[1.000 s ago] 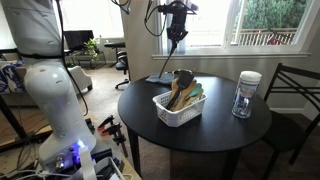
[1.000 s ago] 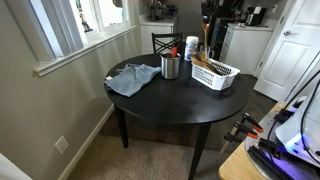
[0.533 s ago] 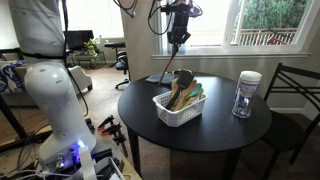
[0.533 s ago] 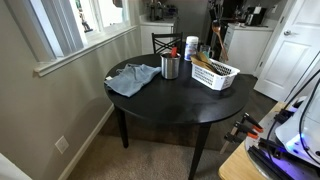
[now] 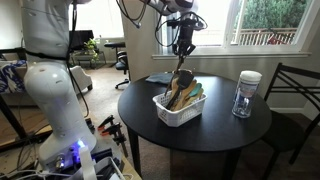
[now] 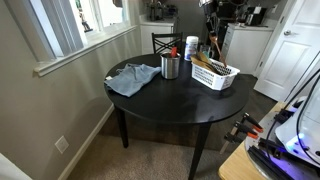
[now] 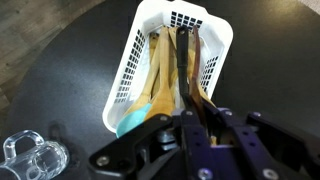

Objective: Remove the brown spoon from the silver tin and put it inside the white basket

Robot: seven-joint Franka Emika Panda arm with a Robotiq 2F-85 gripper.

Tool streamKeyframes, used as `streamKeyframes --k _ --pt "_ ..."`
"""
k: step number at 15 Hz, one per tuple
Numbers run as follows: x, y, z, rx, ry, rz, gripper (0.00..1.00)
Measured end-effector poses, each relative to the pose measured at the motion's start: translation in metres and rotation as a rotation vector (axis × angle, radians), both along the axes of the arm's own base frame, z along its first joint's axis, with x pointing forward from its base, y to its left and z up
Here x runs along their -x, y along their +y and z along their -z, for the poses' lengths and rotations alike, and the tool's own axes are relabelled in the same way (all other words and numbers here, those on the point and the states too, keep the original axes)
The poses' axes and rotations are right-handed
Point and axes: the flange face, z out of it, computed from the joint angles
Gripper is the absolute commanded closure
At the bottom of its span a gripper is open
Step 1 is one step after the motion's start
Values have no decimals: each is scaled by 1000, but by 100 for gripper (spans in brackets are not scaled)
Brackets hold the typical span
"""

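Note:
My gripper (image 5: pixel 182 48) is shut on the brown spoon (image 5: pixel 182 66), which hangs at a slant with its lower end in the white basket (image 5: pixel 172 113) on the round black table. In the wrist view the dark spoon (image 7: pixel 187 62) runs from between my fingers (image 7: pixel 200 128) into the basket (image 7: pixel 135 55), among paler tan wooden utensils (image 7: pixel 152 85) and a teal one. The silver tin (image 6: pixel 170 68) stands near the table's middle, apart from the basket (image 6: pixel 222 78).
A blue-grey cloth (image 6: pixel 132 78) lies on the table beside the tin. A clear jar with a white lid (image 5: pixel 246 95) stands near the table edge. A dark chair (image 5: pixel 296 92) is at the table. Windows are behind.
My gripper has come down and sideways over the basket with the spoon in it. The spoon's lower end now reaches into the basket.

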Motion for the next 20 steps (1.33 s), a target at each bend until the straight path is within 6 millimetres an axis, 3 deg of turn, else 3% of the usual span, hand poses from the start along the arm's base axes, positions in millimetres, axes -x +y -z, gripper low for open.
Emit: streamKeyframes --k 9,10,12,20 --pt "-8 -12 54 -12 19 -22 93" --pt "-8 -12 58 -14 27 -24 68" --pt "-6 -14 66 -18 42 -24 61" --pt "-7 -15 73 -19 53 -23 9"
